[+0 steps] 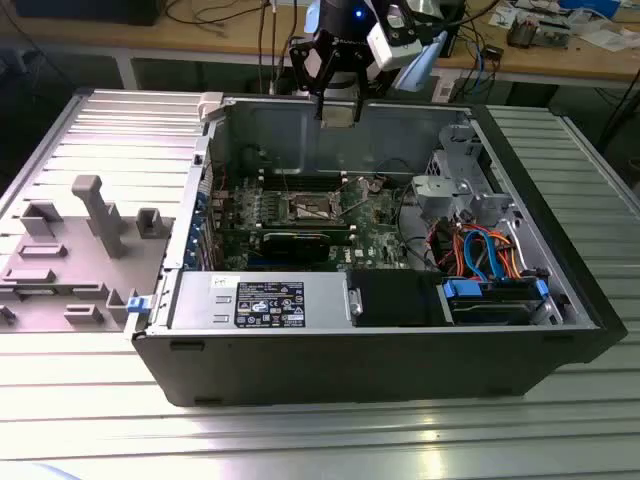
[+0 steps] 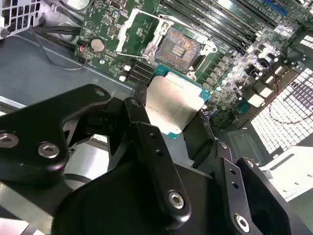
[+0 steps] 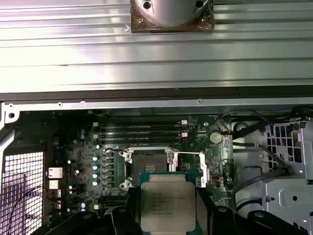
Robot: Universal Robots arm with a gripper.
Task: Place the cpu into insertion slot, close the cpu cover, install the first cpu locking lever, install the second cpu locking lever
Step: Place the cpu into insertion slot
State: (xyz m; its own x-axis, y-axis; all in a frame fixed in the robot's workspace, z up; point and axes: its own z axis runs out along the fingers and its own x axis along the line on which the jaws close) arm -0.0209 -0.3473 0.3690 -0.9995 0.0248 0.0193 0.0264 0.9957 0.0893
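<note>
The ribbed metal worktop (image 1: 300, 440) carries an open computer case (image 1: 360, 370), which fills the centre of the exterior view. Grey fixture blocks (image 1: 90, 215) stand on the worktop at the exterior view's left. A green motherboard (image 1: 375, 235) lies on the case floor.

The pincer (image 1: 338, 108) hangs at the upper centre of the exterior frame, above the case's far wall. In both wrist views the pincer (image 2: 171, 115) (image 3: 167, 213) is closed on the cpu (image 2: 173, 105) (image 3: 167, 205), with a black finger (image 2: 139, 105) against each of two opposite edges. The cpu is held clear of the board, silvery top showing.

The insertion slot (image 1: 312, 208) (image 2: 178, 48) (image 3: 149, 164) sits mid-board, apart from the cpu, its dark contact field exposed. In the second wrist view the cpu cover (image 2: 125, 29) stands tilted up beside the slot.
</note>
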